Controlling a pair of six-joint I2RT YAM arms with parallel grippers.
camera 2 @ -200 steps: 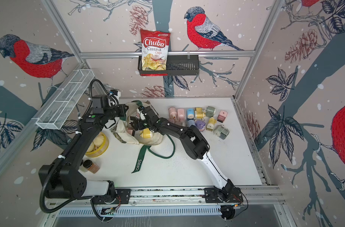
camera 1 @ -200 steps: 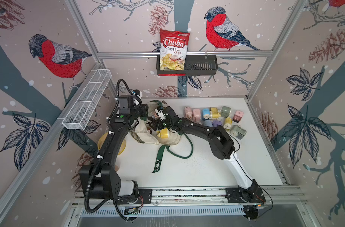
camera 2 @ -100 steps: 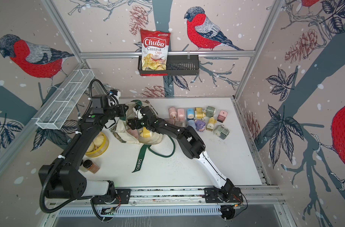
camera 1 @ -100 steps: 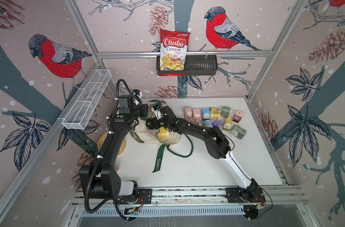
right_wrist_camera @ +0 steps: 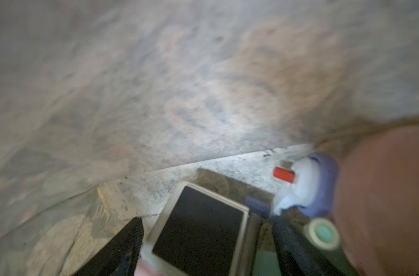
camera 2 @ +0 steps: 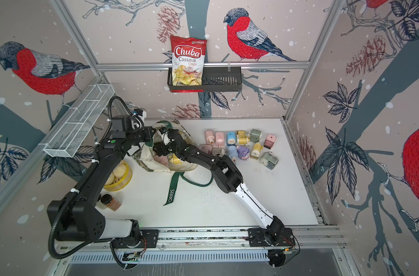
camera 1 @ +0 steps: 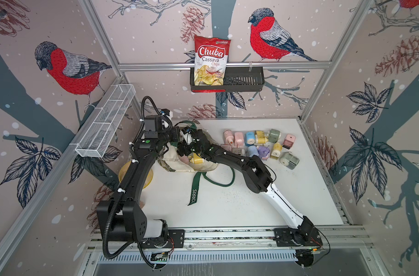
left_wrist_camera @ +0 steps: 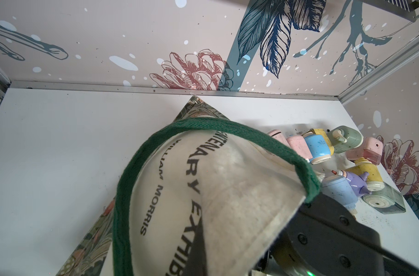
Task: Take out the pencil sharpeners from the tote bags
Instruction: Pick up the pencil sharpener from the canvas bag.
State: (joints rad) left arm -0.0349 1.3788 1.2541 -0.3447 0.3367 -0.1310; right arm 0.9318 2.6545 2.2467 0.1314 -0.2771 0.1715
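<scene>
The cream tote bag [camera 1: 171, 156] [camera 2: 146, 153] lies at the back left of the table. My left gripper [camera 1: 177, 138] [left_wrist_camera: 199, 258] is shut on the tote bag's canvas rim [left_wrist_camera: 227, 191] and holds the mouth up. My right gripper [camera 1: 183, 150] [right_wrist_camera: 208, 246] is inside, jaws wide. A cream pencil sharpener [right_wrist_camera: 199, 227] with a dark drawer lies between its fingers [right_wrist_camera: 125, 246]. Purple [right_wrist_camera: 311, 186] and pink [right_wrist_camera: 383, 191] sharpeners lie beside it. A yellow one [camera 1: 197, 159] [camera 2: 176, 160] shows at the bag's mouth. Several more, a blue one [camera 1: 250, 138] [camera 2: 231, 139] among them, are clustered on the table to the right.
A loose green handle [camera 1: 194, 193] trails toward the front. A yellow bowl [camera 2: 122, 186] and two small jars [camera 2: 110, 202] sit at the left by my left arm. A white wire basket [camera 1: 105, 124] hangs on the left wall; a chips bag [camera 1: 211, 62] stands in a black basket [camera 1: 244, 81] at the back.
My right gripper has pushed a little further left into the bag. The left gripper still holds the rim in the same place.
</scene>
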